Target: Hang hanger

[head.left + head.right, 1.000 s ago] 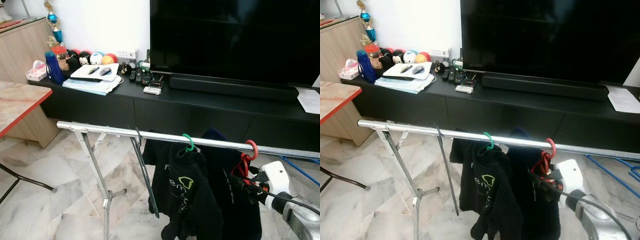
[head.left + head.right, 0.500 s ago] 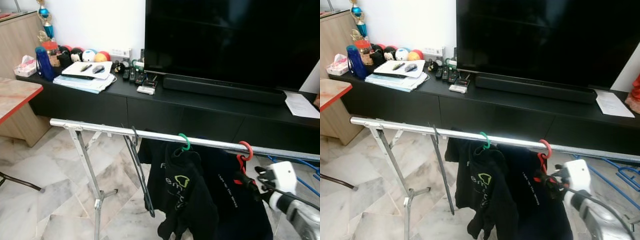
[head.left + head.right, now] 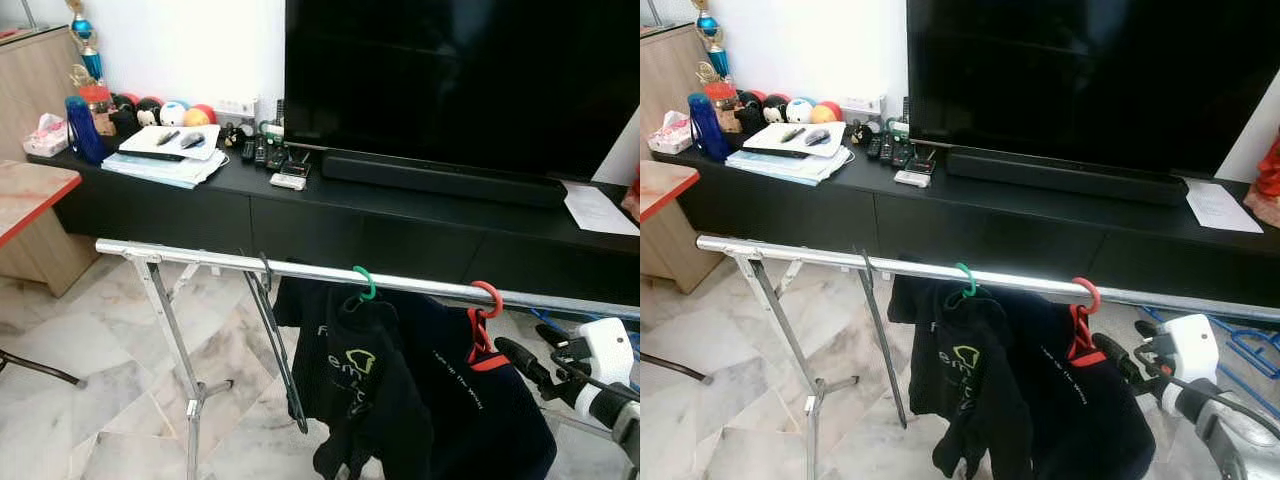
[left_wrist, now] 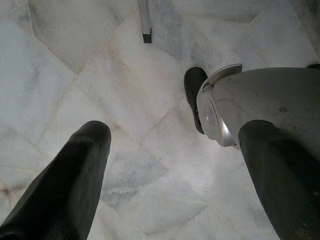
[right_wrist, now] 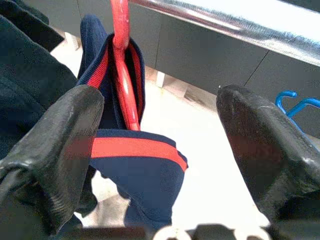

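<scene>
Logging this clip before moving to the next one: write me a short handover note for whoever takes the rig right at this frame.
Right gripper: open, empty, just beside the red hanger and apart from it.
Left gripper: open, idle, pointing at the marble floor.
Red hanger with the navy garment is hooked on the silver rail, next to the green hanger carrying a black shirt.
Done: hanger looks hung and released.
Left: draw the right arm clear and check it sits steady.
</scene>
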Controlling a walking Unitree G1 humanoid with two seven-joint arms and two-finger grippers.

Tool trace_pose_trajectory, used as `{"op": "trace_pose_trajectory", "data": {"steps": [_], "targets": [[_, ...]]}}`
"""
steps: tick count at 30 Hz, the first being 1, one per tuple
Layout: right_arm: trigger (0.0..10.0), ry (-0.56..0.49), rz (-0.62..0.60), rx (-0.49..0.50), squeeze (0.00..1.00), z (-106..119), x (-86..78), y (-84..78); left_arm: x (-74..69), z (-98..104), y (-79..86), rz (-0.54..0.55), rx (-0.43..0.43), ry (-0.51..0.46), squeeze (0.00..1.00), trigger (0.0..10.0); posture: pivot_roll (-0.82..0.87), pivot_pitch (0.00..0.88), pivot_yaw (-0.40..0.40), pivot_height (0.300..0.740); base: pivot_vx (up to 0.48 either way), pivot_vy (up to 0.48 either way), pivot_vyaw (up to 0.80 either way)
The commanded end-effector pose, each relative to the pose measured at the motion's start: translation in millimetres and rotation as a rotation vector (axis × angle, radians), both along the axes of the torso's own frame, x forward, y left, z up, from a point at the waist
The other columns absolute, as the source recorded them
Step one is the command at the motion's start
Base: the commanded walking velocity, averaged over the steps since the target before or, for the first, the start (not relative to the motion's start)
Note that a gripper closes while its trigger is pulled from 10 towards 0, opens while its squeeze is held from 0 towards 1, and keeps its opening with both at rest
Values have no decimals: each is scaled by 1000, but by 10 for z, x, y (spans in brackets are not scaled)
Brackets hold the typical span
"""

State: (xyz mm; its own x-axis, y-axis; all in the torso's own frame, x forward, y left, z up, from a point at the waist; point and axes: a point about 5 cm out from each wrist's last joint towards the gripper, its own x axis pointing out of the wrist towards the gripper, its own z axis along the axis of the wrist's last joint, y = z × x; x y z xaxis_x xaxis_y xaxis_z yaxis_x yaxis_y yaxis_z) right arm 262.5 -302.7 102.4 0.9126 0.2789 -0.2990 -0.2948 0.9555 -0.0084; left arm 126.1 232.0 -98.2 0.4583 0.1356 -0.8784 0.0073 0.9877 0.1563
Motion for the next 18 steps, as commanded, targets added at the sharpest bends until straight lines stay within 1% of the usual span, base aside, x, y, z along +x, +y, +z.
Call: {"op": "trace_pose_trajectory", "data": {"steps": [1,3,5,8,13,15,18], "targets": [[10000,23,16,-34,0,-25,14,-20,-28,-49,-175,-24,-38,23,0,10000,-72,22,-83,740,0,0,0],[10000,45,30,-52,0,-78,39,-6,-9,-49,-209,-27,-42,17,0,10000,-69,23,-84,740,0,0,0],[10000,55,33,-60,0,-106,55,2,-5,-47,-211,-27,-43,14,0,10000,-68,23,-84,740,0,0,0],[10000,69,50,-74,0,-143,90,43,-11,-39,-164,-23,-39,11,0,10000,-62,25,-85,740,0,0,0],[10000,81,59,-89,0,-197,143,90,-26,-37,-133,-20,-36,9,0,10000,-56,28,-86,740,0,0,0],[10000,68,47,-90,0,-204,189,103,-47,-26,-57,-13,-28,10,0,10000,-53,30,-86,740,0,0,0],[10000,56,35,-86,0,-199,225,105,-67,-20,-4,-8,-23,13,0,10000,-51,31,-86,740,0,0,0]]}}
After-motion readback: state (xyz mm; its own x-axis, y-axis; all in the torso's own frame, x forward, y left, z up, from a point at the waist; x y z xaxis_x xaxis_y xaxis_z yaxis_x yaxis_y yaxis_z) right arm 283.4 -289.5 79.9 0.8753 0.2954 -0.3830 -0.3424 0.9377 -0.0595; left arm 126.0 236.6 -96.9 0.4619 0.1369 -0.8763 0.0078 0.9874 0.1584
